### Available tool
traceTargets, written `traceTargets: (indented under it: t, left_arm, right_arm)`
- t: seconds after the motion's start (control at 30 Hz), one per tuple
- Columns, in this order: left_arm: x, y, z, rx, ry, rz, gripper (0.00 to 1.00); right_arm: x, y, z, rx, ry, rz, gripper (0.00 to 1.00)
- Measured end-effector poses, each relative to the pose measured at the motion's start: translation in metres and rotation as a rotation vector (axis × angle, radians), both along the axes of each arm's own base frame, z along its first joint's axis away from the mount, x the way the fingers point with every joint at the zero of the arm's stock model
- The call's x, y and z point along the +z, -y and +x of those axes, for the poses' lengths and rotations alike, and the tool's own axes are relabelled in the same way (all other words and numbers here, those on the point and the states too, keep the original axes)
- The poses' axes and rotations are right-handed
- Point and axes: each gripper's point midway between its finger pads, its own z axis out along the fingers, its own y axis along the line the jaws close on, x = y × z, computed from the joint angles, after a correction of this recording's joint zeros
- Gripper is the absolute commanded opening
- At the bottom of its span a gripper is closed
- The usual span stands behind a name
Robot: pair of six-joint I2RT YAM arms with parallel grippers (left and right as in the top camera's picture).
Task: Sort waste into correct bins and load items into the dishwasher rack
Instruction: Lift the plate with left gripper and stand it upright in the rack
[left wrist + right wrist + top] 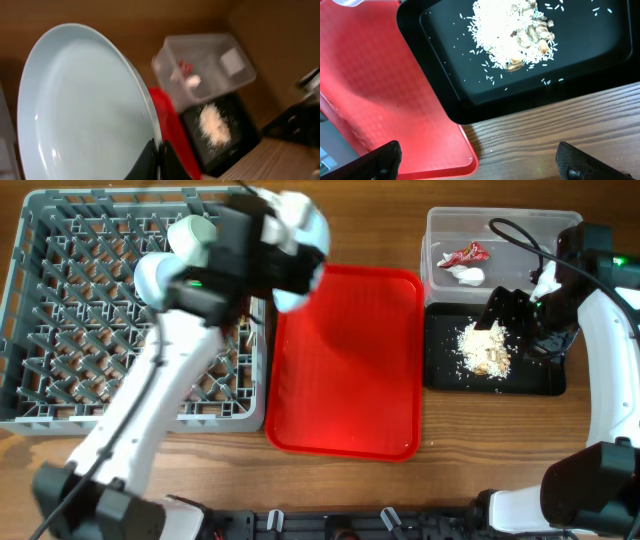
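**A:** What does it all sit on?

**B:** A brown wooden surface with the grain showing. Nothing of the room beyond it is in view.

**A:** And on it?

**B:** At the left is a big square grey plastic rack with lattice walls and rows of upright pegs. Just beside it is a glossy red tray with rounded corners and a finely dimpled face. Right of that is a clear tub with tall walls. A shallow black tray lies just beside the tub, on its nearer side.

**A:** The rubbish?

**B:** A crumpled red wrapper and a small white tissue lie in the tub. The food scraps, a loose beige heap of rice-like grains and nutty bits, lie in the black tray.

**A:** The plate?

**B:** The plate is round, pale blue, smooth and shiny. It is tipped up on edge, off the surface, above where the rack meets the red tray. The left pincer is clenched on its rim.

**A:** The other one?

**B:** The right pincer is released and spread wide, above the black tray.
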Motion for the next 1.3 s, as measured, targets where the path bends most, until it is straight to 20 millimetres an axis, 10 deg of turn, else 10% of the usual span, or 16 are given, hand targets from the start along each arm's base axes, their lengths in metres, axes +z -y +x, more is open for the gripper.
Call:
traceTargets:
  t: [0.4, 0.87, 0.93, 1.07, 1.3]
  left_arm:
    - [0.032, -0.084, 0.026, 0.097, -0.036, -0.239, 0.04]
    - [-0.047, -0.1, 0.053, 0.151, -0.255, -0.246, 0.04]
    - [-0.065, -0.112, 0.055, 0.209, -0.3, -0.211, 0.24]
    - [-0.083, -0.134, 0.058, 0.302, -0.33, -0.141, 1.0]
    - [-0.088, -0.147, 0.059, 0.354, -0.325, -0.089, 1.0]
  right_arm:
    - [0.0, 0.0, 0.0, 0.0, 0.0, 0.0, 1.0]
    - [0.0, -0.001, -0.002, 0.0, -0.01, 0.002, 1.0]
    - [0.0, -0.001, -0.003, 0.0, -0.01, 0.002, 1.0]
    - [0.0, -0.001, -0.002, 0.0, -0.01, 0.002, 1.0]
    - [0.003, -0.015, 0.0, 0.088, 0.025, 0.077, 1.0]
